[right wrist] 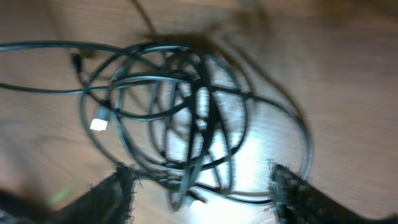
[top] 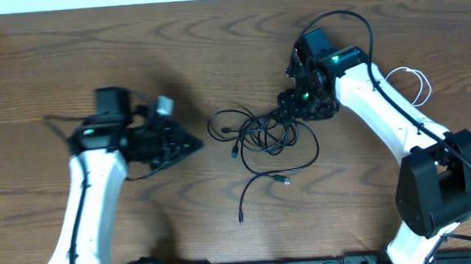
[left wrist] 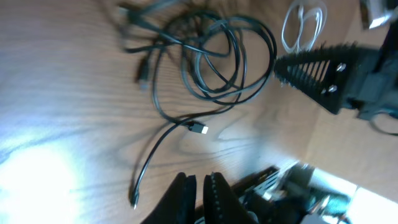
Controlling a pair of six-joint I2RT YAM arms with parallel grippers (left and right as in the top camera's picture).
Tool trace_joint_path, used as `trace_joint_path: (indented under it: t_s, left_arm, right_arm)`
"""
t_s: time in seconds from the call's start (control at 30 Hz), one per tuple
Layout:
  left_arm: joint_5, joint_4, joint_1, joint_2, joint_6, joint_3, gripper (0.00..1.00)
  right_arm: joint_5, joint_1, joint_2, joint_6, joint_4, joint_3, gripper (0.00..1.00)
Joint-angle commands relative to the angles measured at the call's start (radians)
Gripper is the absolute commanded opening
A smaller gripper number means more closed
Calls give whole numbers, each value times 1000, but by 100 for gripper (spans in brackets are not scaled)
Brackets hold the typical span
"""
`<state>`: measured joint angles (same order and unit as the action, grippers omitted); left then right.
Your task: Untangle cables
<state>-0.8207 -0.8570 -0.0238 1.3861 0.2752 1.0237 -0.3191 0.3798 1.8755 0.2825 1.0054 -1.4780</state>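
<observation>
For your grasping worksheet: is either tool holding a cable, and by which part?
Nothing is held: the left tool is shut and empty, the right tool open over the cables.

The overhead camera looked straight down on the whole table [top: 132, 56]. The left wrist camera saw the cables [left wrist: 211, 62] slantwise from farther off, the right from close above; all three shared them

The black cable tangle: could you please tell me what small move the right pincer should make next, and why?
Probably lower the right pincer and close it on one outer loop of the black cable tangle. Its jaws stand open above the bunched loops, holding nothing, while the left pincer is shut and apart from them.
</observation>
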Motion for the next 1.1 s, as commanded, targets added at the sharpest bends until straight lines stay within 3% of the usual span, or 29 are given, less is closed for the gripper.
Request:
trace_joint_path:
  t_s: [0.0,0.17,0.27,0.4,0.5,0.67,1.07]
  left_arm:
    - [46,52,-117,55,-11,16,13]
    - [235,158,-255,134,93,16,15]
    - [268,254,-304,178,105,16,17]
    - [274,377,-339,210,105,16,27]
    - [295,450,-359,222,104,16,37]
    - [356,522,-402,241,105,16,44]
    - [527,656,-460,355,103,16,46]
  right_arm:
    - [-88,6,14,66,4,3,56]
    - [-79,13,60,106,0,3,40]
    - [-80,13,106,107,-2,3,33]
    - [-80,13,159,106,-3,3,10]
    - [-80,14,178,105,-3,3,2]
    - [-83,14,180,91,-19,3,1]
    - [-96,14,180,48,-26,3,1]
